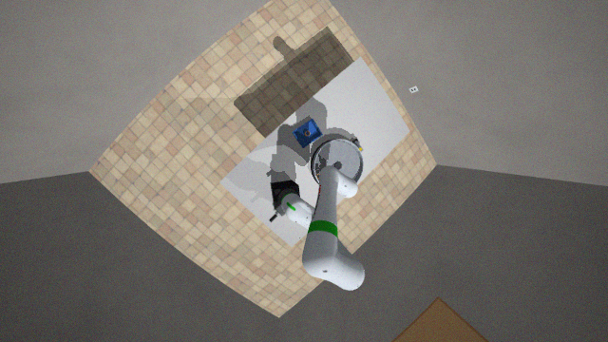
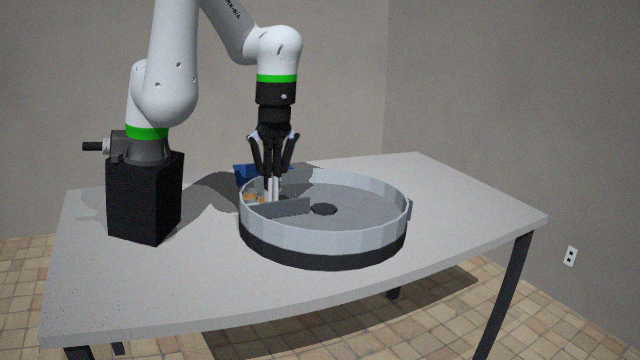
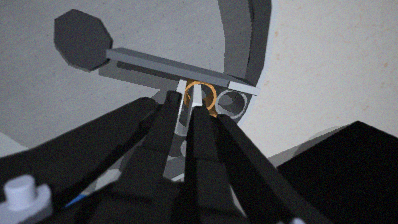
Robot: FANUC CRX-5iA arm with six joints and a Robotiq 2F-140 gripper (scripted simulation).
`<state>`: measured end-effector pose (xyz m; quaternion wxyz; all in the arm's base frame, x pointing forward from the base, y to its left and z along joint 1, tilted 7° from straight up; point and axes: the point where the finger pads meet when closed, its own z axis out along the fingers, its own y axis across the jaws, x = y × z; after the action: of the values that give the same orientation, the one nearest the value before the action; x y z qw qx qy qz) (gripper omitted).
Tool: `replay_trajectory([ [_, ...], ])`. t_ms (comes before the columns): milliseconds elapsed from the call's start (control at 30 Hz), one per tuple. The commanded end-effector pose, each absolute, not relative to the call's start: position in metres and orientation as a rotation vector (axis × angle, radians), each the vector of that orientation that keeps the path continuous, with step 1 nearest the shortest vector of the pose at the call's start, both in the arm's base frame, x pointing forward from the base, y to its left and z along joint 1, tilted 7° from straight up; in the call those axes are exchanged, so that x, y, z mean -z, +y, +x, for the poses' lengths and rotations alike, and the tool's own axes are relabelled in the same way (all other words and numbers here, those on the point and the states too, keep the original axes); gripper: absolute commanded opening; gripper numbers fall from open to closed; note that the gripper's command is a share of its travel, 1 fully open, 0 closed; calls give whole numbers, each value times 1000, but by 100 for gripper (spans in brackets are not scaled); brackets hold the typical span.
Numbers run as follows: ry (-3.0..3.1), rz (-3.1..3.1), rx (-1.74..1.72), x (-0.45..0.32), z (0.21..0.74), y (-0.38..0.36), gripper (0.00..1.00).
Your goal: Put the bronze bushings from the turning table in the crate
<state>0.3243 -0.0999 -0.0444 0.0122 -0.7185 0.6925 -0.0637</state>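
My gripper (image 2: 271,198) (image 3: 188,92) points down inside the turning table (image 1: 349,154) (image 2: 325,241) (image 3: 155,25), near its rim. Its fingertips are nearly together, one inside a bronze bushing (image 3: 215,97) and one outside, so it looks shut on that bushing's wall. A steel bushing (image 3: 245,106) stands right beside it in the wrist view. Part of another bronze piece shows behind the fingers, and orange bushings (image 2: 249,197) show left of the fingertips in the exterior view. Further grey shapes are mostly hidden by the fingers. The blue crate (image 1: 300,139) (image 2: 244,174) holds a ring-shaped bushing (image 1: 307,133).
A grey divider bar (image 2: 290,207) (image 3: 170,67) runs from near the dark hub (image 2: 324,209) (image 3: 82,40) to the turning table's wall, close beside the fingertips. The wall rises around the bushings. The arm's black base block (image 2: 142,197) stands left of the turning table in the exterior view.
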Motion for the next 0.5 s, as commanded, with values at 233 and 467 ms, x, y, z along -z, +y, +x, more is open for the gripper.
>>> replay_trajectory([
  [233,2160,-2240,198,25,322,-99,0],
  [467,2160,-2240,198,-7,318,-96,0],
])
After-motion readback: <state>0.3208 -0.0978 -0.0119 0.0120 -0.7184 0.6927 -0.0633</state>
